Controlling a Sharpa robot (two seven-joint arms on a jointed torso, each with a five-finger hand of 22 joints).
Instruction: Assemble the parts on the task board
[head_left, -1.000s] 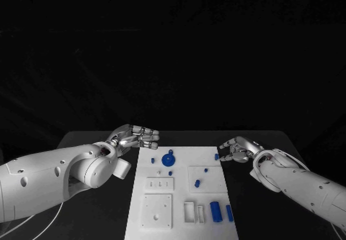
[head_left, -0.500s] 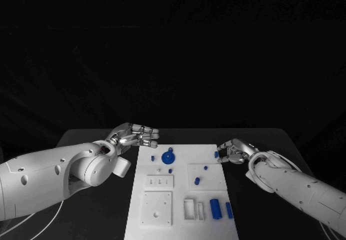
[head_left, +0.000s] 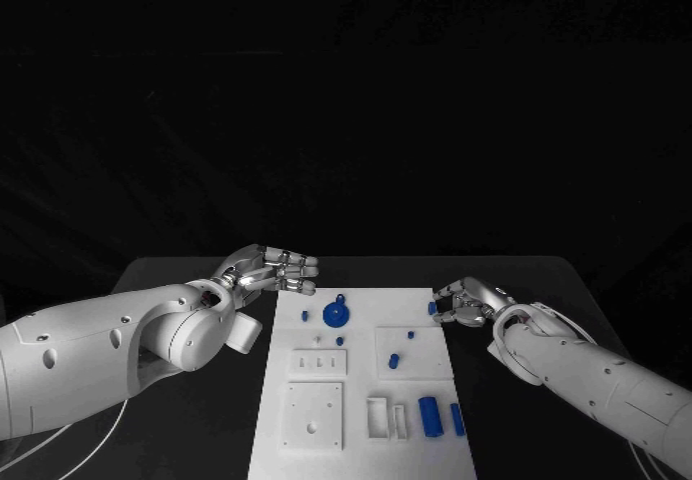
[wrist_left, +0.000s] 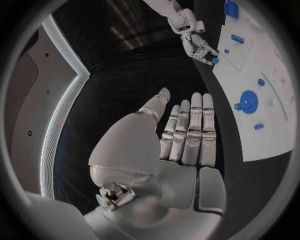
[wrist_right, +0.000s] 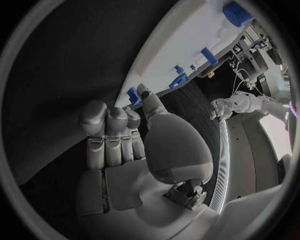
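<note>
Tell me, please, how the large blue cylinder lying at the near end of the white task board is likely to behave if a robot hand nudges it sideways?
The large blue cylinder lies on its side on the flat white task board, so it would probably roll rather than slide. It looks like solid plastic, likely stiff and light. The narrow blue bar beside it might stop it.

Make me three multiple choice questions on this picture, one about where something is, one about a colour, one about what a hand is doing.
1. Where is the round blue gear-shaped part?
A. at the white task board's far end
B. on the black table beside the board
C. in the left robot hand

2. What colour is the flat rectangular task board?
A. white
B. blue
C. black

3. What is the left robot hand doing?
A. holding a blue part
B. holding nothing
C. pressing on the board

Key: 1 A, the gear lies at the board's far end; 2 A, the plate is white; 3 B, its palm is empty in the left wrist view.
</note>
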